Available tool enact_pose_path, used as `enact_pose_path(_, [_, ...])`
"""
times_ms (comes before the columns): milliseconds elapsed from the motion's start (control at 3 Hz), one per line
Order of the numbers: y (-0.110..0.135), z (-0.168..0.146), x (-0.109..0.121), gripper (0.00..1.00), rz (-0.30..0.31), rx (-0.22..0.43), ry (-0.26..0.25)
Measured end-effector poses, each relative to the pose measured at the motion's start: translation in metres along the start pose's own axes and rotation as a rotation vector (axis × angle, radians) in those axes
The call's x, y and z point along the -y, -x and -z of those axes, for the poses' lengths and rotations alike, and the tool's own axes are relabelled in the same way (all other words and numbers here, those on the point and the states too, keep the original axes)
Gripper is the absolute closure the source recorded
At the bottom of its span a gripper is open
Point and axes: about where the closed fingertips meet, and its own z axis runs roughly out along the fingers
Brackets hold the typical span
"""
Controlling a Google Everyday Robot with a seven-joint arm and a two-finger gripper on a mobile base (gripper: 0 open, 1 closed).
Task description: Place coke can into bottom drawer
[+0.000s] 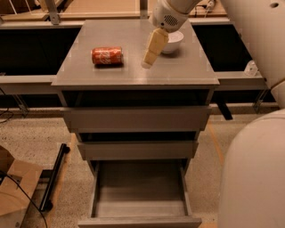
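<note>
One red coke can (107,56), a smooth metal cylinder with white script and silvery ends, lies on its side on the matte grey table top (133,75), in the left half and closer to the left edge than to the front or back edge. The gripper (146,64), a cream-coloured, tapering, plastic-looking piece on a white rounded arm (171,12), hangs tilted over the middle of the top with its tip well above it, to the right of the can and apart from it. It holds nothing, and whether it is open or closed cannot be told from this side-on angle. One round, glossy white bowl (175,41) sits toward the back right corner, partly hidden behind the gripper, and what it holds cannot be seen. Below the top the grey cabinet carries three handleless drawers. Two of them, the top drawer (136,119) and the middle drawer (138,150), show plain flat rectangular fronts. The bottom drawer (140,221) is pulled out toward the camera, a long rectangular tray with low side walls and its flat grey floor in plain view. The can is on the table, not in the drawer. A brown cardboard box (13,189) lies on the speckled floor at lower left
</note>
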Motion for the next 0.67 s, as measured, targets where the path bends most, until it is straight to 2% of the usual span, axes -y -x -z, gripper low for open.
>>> enact_pose_path(667, [0.005, -0.052, 0.031, 0.0, -0.087, 0.09, -0.021])
